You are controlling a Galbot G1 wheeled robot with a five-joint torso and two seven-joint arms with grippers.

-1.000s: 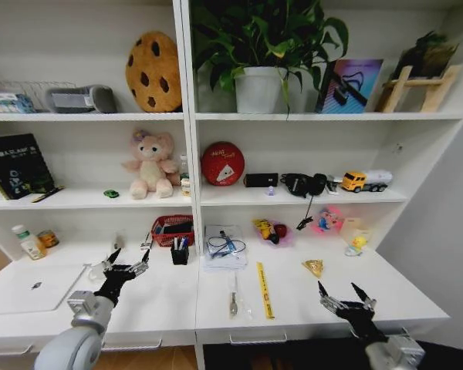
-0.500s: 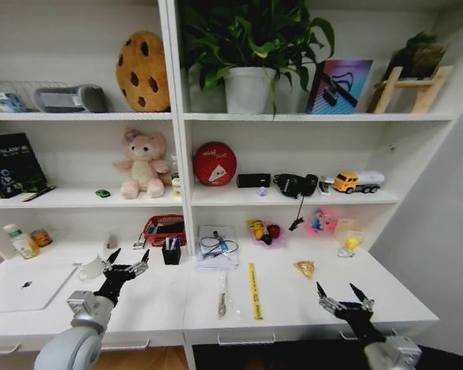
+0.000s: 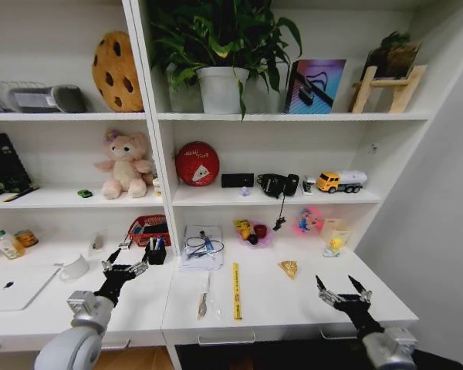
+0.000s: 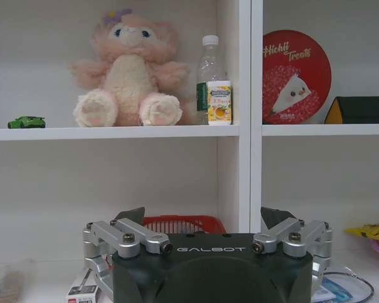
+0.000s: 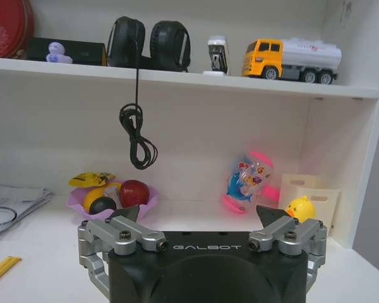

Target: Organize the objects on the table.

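The white table (image 3: 293, 301) carries a silver laptop (image 3: 11, 285) at far left, a white cup (image 3: 76, 267), a black pen holder (image 3: 156, 251), a yellow ruler (image 3: 235, 290) and a small metal tool (image 3: 204, 297). A bottle (image 3: 4, 241) stands at the back left. A green toy car (image 3: 85, 193) (image 4: 26, 122) sits on the shelf above. My left gripper (image 3: 125, 264) (image 4: 203, 218) hovers open over the table, right of the cup. Near the table's front right corner my right gripper (image 3: 339, 287) (image 5: 201, 214) is open and empty. The ruler's end (image 5: 1, 270) shows off to its side.
A red basket (image 3: 147, 229) (image 4: 183, 223) stands behind the pen holder, and a stack of papers (image 3: 201, 248) lies to the right of the holder. A purple dish of toy fruit (image 3: 251, 231) (image 5: 110, 196), a yellow wedge (image 3: 288, 268) and a duck (image 3: 332, 245) lie further right. A pink teddy bear (image 3: 123, 163) and bottle (image 4: 215, 88) occupy the shelf.
The whole picture has shifted left, so the camera has turned to the right. Both grippers hold the same open pose, and nothing on the table has moved.
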